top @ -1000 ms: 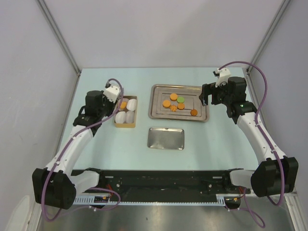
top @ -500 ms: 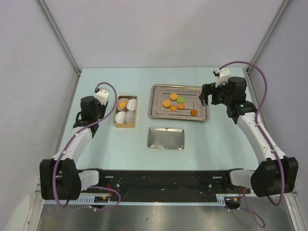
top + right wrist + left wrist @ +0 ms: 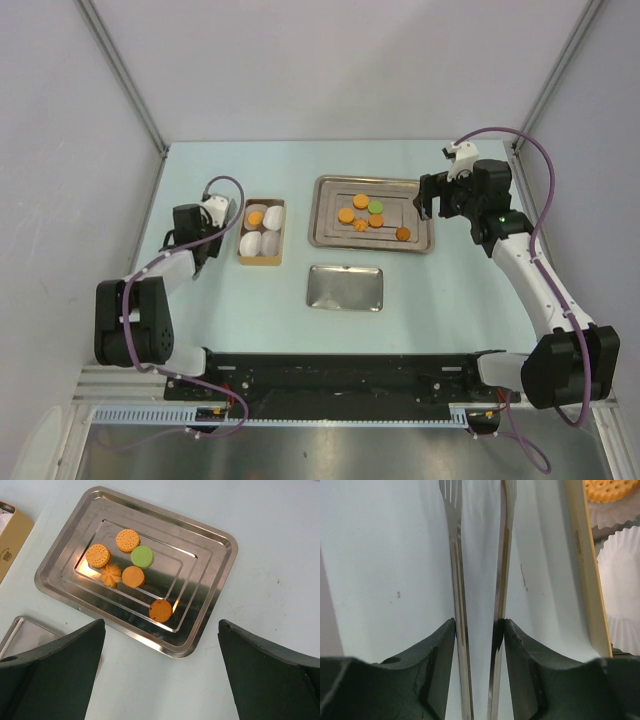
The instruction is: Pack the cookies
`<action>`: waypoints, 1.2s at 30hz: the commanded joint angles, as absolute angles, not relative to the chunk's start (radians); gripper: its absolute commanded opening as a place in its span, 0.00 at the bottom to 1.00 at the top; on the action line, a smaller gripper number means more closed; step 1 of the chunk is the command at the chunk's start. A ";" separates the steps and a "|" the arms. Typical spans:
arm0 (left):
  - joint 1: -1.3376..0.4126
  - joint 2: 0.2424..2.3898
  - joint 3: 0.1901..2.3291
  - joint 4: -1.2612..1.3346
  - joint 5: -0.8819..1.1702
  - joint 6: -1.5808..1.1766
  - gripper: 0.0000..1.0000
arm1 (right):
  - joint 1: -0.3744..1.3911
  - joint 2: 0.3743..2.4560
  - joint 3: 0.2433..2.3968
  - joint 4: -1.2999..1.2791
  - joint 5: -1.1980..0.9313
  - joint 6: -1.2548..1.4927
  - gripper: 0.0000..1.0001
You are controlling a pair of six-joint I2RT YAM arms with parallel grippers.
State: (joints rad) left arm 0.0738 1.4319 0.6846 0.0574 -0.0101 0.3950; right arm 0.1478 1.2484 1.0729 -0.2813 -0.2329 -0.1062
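1. At the far left we find the left gripper (image 3: 479,629) low over the pale table (image 3: 220,300). Its two black fingers (image 3: 455,580) stand a narrow gap apart. Table shows between them, and they grip thin metal tongs. It sits just left of the cardboard box (image 3: 584,560), and we cannot tell whether it touches the wall.
2. The box holds white paper cups (image 3: 271,243). In its far-left cup lies one orange cookie (image 3: 255,217), whose ridged edge shows at the top right of the left wrist view.
3. Right of the box and closer to the arm bases, a small steel tray (image 3: 344,287) lies flat on the table. It is apart from both the box and the bigger tray.
4. Behind it sits the large steel tray (image 3: 165,522), which carries the other cookies (image 3: 133,576), six in all.
   - Five of them are bunched toward its left half: the green cookie (image 3: 142,556), two ridged orange rounds, a flower-shaped one and a plain orange disc.
   - A darker orange cookie (image 3: 160,610) lies apart from the bunch, nearer the tray's front rim.
5. At the right, the right gripper (image 3: 161,625) hovers above the table by the tray's right end. Its black fingers (image 3: 60,665) are spread wide, and nothing is between them.
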 commanded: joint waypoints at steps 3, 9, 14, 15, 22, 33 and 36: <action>0.089 1.499 0.770 0.016 0.054 0.442 0.48 | 0.153 1.255 1.086 -0.270 -0.222 -0.120 1.00; 0.100 1.592 0.850 -0.072 0.098 0.466 0.48 | 0.153 1.252 1.085 -0.270 -0.222 -0.121 1.00; 0.110 1.670 0.925 -0.175 0.147 0.486 0.51 | 0.150 1.250 1.085 -0.272 -0.222 -0.121 1.00; 0.113 1.677 0.939 -0.182 0.152 0.491 0.52 | 0.150 1.250 1.085 -0.270 -0.224 -0.121 1.00; 0.123 1.704 0.971 -0.238 0.160 0.518 0.56 | 0.149 1.249 1.085 -0.272 -0.224 -0.121 1.00; 0.155 1.712 0.971 -0.276 0.170 0.558 0.62 | 0.150 1.250 1.086 -0.272 -0.227 -0.121 1.00; 0.163 1.710 0.969 -0.285 0.181 0.566 0.62 | 0.152 1.252 1.085 -0.272 -0.225 -0.120 1.00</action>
State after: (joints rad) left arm 0.1425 1.7020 0.9485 -0.2359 0.1505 0.5308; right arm 0.1486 1.2522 1.0729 -0.2817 -0.2295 -0.1070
